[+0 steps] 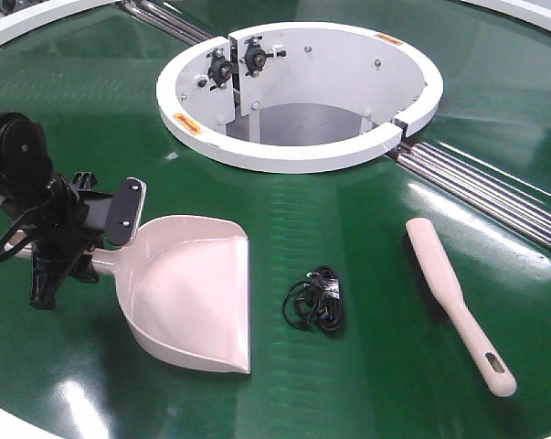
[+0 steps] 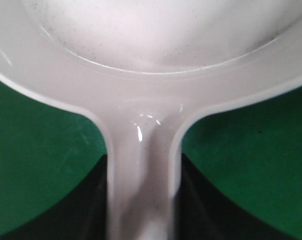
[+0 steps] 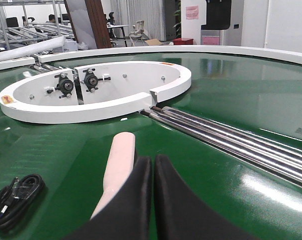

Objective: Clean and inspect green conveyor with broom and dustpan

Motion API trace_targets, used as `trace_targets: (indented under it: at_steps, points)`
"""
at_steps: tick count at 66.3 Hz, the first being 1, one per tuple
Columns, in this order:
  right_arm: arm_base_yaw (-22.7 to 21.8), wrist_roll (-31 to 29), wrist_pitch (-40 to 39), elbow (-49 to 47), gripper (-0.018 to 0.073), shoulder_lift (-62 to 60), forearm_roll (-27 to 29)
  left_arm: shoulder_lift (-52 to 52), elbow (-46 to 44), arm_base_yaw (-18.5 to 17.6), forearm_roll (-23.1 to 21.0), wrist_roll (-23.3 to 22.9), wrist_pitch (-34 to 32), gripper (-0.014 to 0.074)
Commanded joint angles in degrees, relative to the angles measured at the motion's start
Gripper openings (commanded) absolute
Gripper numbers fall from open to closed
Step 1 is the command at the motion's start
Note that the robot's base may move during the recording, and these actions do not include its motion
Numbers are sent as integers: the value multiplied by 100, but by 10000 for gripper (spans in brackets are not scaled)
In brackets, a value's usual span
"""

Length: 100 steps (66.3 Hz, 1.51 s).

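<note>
On the green bench (image 1: 376, 210), your left pincer (image 1: 79, 261) clenches the dustpan (image 1: 188, 293) handle, while the right pincer (image 3: 153, 172) hangs pinched empty short of the brush (image 1: 453, 302). Advance like that and you'd likely knock the brush aside instead of gripping it.

This is looking like a factory floor or industrial test lab. A wide green conveyor (image 1: 366, 210) is showing in every view, curving around a white ring (image 1: 293, 157) with bearings (image 3: 65, 85) bolted to its inner wall. Steel rollers (image 3: 231, 140) are running off toward the right edge. Along the top of the right wrist view, metal racks (image 3: 20, 27) are standing at upper left, an office chair (image 3: 138, 30) is sitting near centre, and a red bin (image 3: 182, 41) is resting below a pink notice (image 3: 192, 12).
</note>
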Motion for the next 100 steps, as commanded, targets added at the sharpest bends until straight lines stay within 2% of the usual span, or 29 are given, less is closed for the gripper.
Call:
trace_targets:
  at_steps: [1,52,67,79,89,94,100]
  points:
    - [-33,-34,-432,128,-10,-102,-16,-212,-127,-54,-87,104,118,-7]
    - [-33,-34,-461,120,-10,-102,-16,-212,-127,-54,-87,104,118,-7]
    - [-33,26,-1266,-134,-10,-102,-8,-212,-127,-54,-87,104,118,-7]
    - [-33,26,-301,-1268,-10,484,25,-212,-127,-54,-87,104,118,-7]
    - [-33,20,1062,-2256,-10,1479,229,-212,-127,-54,-87,104,118,-7]
    - [-33,-159,1807,-2662,-10,2000,222,-212,-127,-54,-87,104,118,-7]
    - [-33,-348,2347,-2969,-10,2492,222,-212,-127,-54,-87,104,118,-7]
